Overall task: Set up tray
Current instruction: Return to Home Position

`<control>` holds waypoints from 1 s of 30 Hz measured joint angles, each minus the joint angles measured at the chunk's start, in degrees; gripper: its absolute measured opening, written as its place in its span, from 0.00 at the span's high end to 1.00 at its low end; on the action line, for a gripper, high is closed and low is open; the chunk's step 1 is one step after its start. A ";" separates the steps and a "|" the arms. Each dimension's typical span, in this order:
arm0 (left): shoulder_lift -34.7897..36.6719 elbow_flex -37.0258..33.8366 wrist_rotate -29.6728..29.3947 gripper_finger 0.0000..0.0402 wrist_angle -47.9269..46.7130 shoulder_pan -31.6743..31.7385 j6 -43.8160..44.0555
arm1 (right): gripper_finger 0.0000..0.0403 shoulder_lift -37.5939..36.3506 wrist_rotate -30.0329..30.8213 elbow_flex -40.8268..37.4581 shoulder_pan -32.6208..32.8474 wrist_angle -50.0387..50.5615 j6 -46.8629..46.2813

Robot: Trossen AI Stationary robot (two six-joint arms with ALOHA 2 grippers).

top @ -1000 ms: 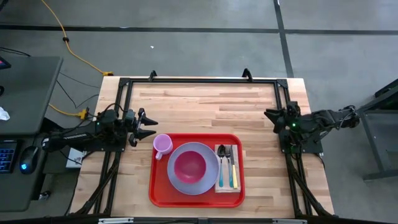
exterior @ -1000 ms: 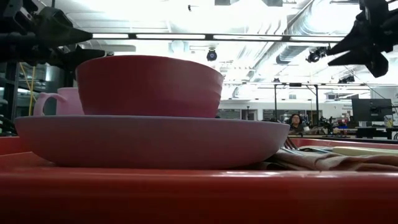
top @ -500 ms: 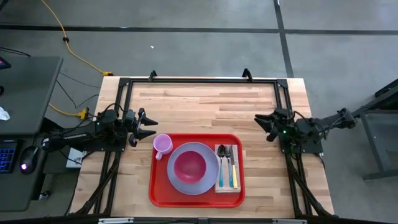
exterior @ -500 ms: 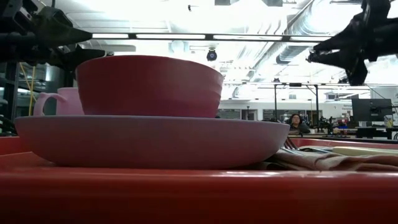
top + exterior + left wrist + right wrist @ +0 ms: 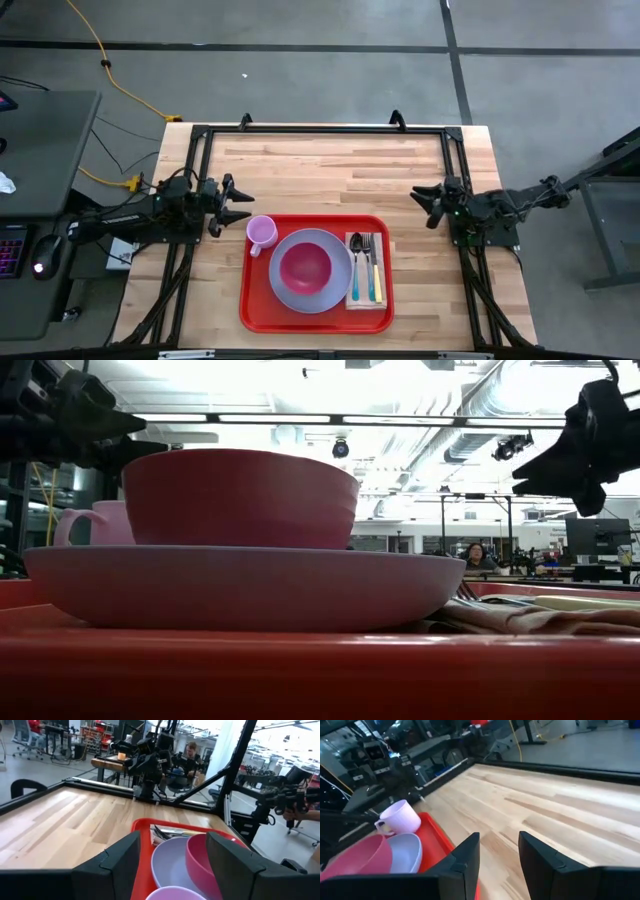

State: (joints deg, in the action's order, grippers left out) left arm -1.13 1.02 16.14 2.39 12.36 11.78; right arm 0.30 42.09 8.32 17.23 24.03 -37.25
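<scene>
The red tray (image 5: 255, 310) sits near the front middle of the worktop (image 5: 320, 165). It holds a plate (image 5: 283, 290), bowl (image 5: 305, 266), cup (image 5: 261, 232) and napkin (image 5: 381, 290). The left gripper (image 5: 247, 205) is beside the cup, fingers open. The right gripper (image 5: 424, 206) is off to the right, fingers open too.

Bare pale wooden tabletop (image 5: 330, 165) lies open across the far half inside the black metal frame (image 5: 320, 129), while the large red plastic tray (image 5: 250, 310), crowded with a lavender round plate (image 5: 285, 295), pink bowl (image 5: 305, 266), pink mug (image 5: 262, 232) and cutlery (image 5: 364, 262), blocks the near middle, the left gripper (image 5: 240, 203) and right gripper (image 5: 422, 205) flanking it.
</scene>
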 joint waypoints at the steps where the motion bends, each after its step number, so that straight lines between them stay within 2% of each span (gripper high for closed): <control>1: -0.02 0.00 -0.04 0.36 -0.02 0.00 -0.33 | 0.72 0.00 0.00 0.00 0.00 -0.18 0.02; 10: -0.12 0.00 -0.17 0.36 -0.11 0.02 -2.13 | 0.72 -0.02 -0.64 0.74 -0.02 3.96 -0.09; 21: -1.02 0.00 -0.17 0.36 -0.21 0.00 -2.43 | 0.72 0.02 -2.12 0.74 -0.02 3.96 5.56; 30: -1.02 0.00 -0.18 0.36 -0.26 0.01 -0.48 | 0.72 0.02 -8.26 0.74 -0.02 3.96 6.36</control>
State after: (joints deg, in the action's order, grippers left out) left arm -2.15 1.02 15.96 2.13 12.37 11.29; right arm 0.32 33.83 9.06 17.21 27.99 -30.90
